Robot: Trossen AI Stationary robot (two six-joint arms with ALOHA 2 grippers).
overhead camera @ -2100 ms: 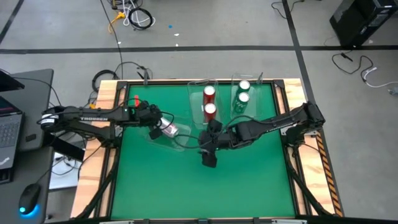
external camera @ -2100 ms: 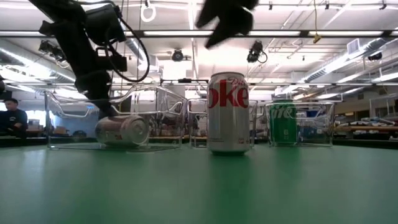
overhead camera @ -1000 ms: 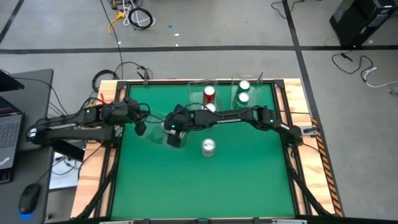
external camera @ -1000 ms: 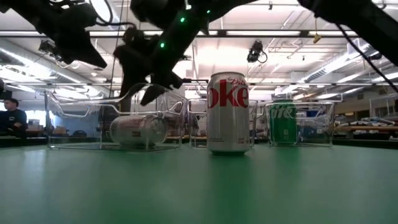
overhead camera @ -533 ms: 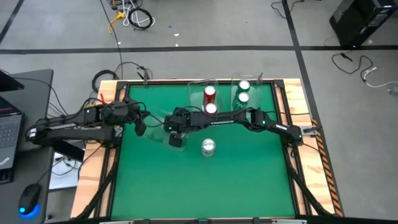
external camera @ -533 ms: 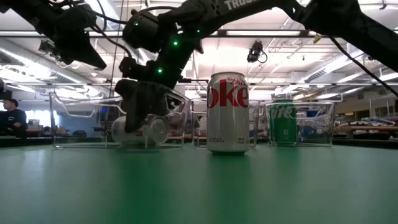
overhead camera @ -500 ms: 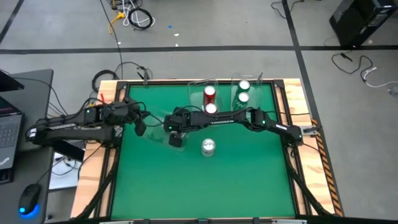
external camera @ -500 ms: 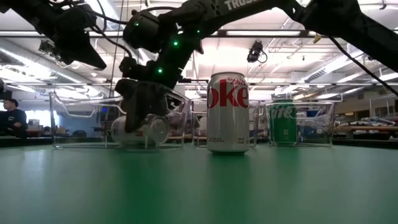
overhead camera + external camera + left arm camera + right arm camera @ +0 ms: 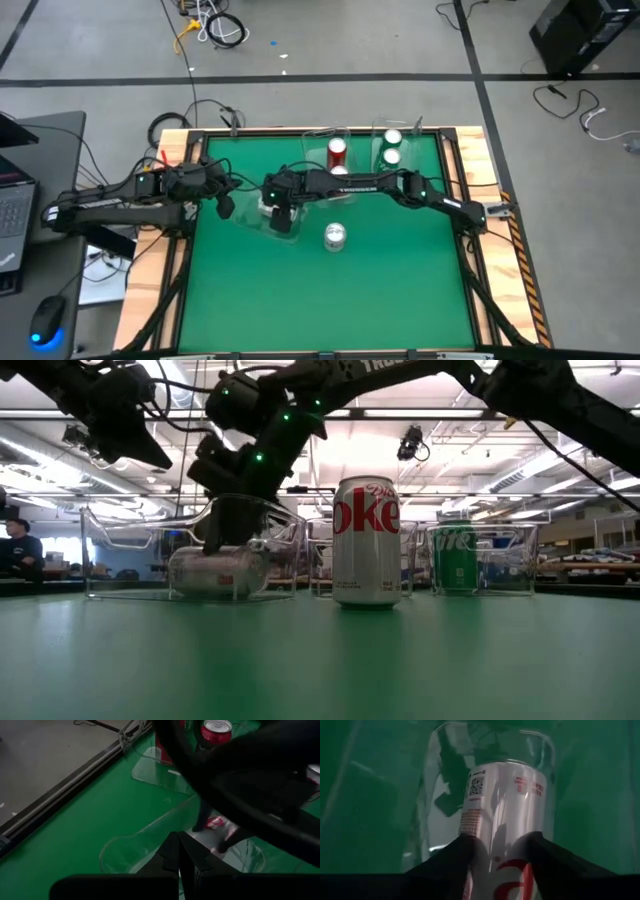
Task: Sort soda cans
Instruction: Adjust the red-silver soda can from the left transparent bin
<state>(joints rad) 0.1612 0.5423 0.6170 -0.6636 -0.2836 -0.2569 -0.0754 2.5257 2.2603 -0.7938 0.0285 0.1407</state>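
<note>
Table (image 9: 330, 300): green top, wooden border, dark frame.

Directly on it:
- Three clear plastic bins side by side toward the far edge: left bin (image 9: 250, 222), nearest the left edge and set a little nearer; middle bin (image 9: 318, 140); right bin (image 9: 402, 130), by the far right corner.
- One silver soda can (image 9: 335, 236), upright, standing on the bare green near the table's middle, in front of the bins.
</note>
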